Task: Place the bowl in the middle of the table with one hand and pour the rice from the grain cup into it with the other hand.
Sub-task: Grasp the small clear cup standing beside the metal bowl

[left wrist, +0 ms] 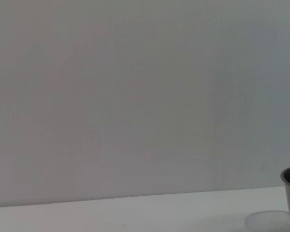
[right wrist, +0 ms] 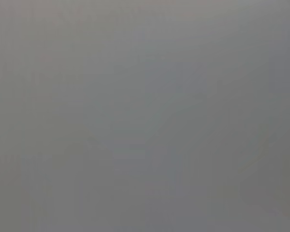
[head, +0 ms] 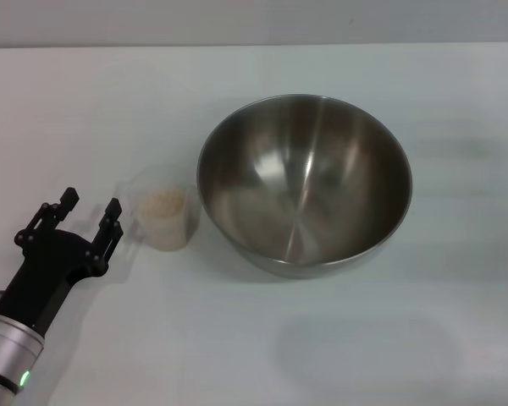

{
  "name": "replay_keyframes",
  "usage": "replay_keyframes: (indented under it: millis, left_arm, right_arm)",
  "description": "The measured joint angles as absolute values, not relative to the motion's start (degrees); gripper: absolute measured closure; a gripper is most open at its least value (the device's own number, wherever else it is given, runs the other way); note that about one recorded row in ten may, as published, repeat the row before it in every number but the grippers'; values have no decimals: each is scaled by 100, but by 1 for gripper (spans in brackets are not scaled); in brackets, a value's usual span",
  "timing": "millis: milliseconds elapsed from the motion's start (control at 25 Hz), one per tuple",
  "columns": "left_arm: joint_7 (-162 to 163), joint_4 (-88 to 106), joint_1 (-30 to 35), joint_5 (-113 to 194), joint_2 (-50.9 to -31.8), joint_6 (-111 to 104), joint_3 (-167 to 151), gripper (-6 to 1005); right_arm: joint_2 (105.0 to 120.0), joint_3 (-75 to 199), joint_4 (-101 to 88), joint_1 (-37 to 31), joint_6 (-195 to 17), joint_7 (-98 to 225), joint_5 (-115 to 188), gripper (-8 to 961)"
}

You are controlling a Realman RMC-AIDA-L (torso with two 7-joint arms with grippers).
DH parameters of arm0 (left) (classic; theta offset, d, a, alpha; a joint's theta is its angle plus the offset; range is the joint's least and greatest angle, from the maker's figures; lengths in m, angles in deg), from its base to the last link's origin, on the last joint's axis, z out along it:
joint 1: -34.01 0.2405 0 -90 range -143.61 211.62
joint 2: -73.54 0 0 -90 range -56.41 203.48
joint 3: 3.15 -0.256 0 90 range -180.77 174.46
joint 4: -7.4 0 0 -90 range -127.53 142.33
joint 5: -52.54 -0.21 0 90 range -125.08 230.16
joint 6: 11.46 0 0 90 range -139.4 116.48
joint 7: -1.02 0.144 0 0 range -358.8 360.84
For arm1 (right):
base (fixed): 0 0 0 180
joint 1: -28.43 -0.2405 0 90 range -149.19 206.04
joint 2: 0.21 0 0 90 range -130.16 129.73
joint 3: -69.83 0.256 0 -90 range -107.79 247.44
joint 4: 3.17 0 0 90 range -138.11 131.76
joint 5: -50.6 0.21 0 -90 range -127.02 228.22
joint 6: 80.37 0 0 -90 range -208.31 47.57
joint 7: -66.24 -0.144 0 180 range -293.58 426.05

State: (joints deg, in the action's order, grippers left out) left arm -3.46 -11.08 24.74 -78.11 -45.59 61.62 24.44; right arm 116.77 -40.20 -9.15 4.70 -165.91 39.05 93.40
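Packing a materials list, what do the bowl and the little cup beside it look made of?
The bowl looks like stainless steel, brushed grey with shiny reflections inside. The grain cup seems clear, slightly cloudy plastic: the rice shows through its wall.

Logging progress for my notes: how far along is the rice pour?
Done: the bowl sits mid-table, empty. In hand: the left gripper, jaws open, is beside the grain cup, not gripping it. Left: grasp it and pour the rice. The right gripper is out of view.
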Motion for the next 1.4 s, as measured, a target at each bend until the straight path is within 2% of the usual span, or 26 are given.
replay_keyframes:
  millis: [960,1400]
  left_arm:
    - [-192,-1033,1967,-7797,-4561,5517,2614,526]
    - [-231,-1102,1938,-7790,-4564,5373,2769,564]
  right_arm:
    - [11677,-4020,-893,471,-16582,3908,9350,413]
    - [11665,-4021,-888,430,-16509,3908,9349,413]
